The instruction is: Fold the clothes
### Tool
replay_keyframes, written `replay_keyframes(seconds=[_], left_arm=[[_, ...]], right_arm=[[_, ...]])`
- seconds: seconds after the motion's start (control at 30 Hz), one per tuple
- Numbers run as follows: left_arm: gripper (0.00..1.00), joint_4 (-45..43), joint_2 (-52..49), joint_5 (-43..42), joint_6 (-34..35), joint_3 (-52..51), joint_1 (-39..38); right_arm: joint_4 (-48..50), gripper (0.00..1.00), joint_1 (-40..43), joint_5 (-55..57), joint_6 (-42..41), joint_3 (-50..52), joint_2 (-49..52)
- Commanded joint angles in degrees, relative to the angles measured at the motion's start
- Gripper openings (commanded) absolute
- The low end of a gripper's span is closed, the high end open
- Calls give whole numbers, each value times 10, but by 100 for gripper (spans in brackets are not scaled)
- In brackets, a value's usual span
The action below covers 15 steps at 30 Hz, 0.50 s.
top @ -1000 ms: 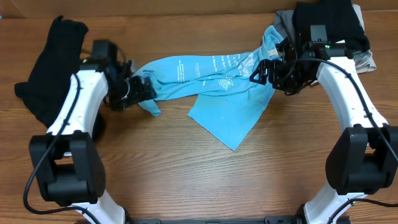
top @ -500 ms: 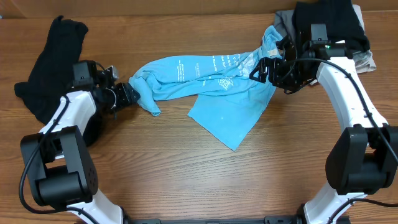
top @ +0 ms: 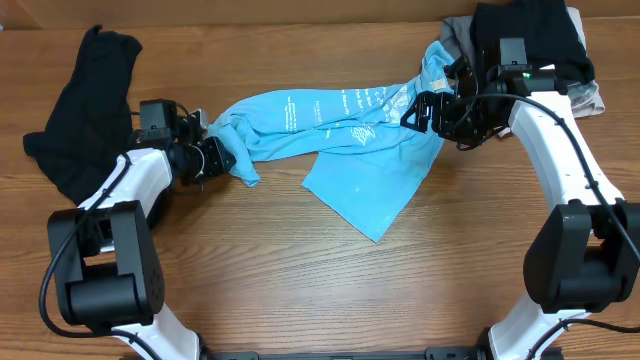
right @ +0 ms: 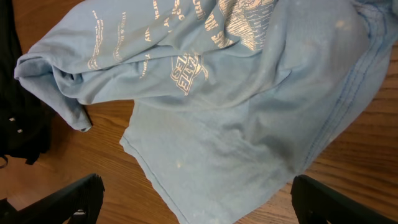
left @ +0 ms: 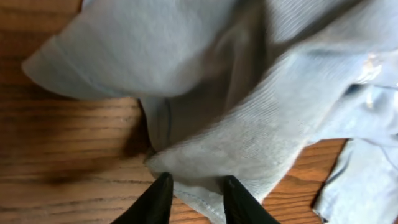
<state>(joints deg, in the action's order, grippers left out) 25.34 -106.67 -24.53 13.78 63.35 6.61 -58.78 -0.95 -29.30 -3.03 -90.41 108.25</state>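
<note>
T-shirt (left: 261,124) hem within left gripper (left: 196,188)

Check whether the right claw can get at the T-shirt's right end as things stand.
Probably yes. The right claw stands open just over the T-shirt at its right end, and its wrist view shows only bare cloth below, with nothing between. The black pile lies behind the arm, out of the way.

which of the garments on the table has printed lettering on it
The light blue T-shirt in the middle: white lettering runs across it. The black garment at the left, the black pile and the grey garment at the far right show no print.
</note>
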Motion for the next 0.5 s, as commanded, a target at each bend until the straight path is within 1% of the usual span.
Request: replay_keyframes(seconds=[0.0,0.07,0.27,0.37,0.47], left_arm=[[26,1,-10,37,9,-10,-7],[23,2,-11,49,8,-17,-7],[19,-1,-12,118,9,-38,-7],[19,-17,-16,123,11,-41,-7],[19,-34,-18,122,32,-41,-8]], right_arm=[[2,100,-1,-2,-2,2,-2],[2,100,-1,-2,-2,2,-2],[2,100,-1,-2,-2,2,-2],[3,100,-1,-2,-2,2,-2],[3,100,-1,-2,-2,2,-2]])
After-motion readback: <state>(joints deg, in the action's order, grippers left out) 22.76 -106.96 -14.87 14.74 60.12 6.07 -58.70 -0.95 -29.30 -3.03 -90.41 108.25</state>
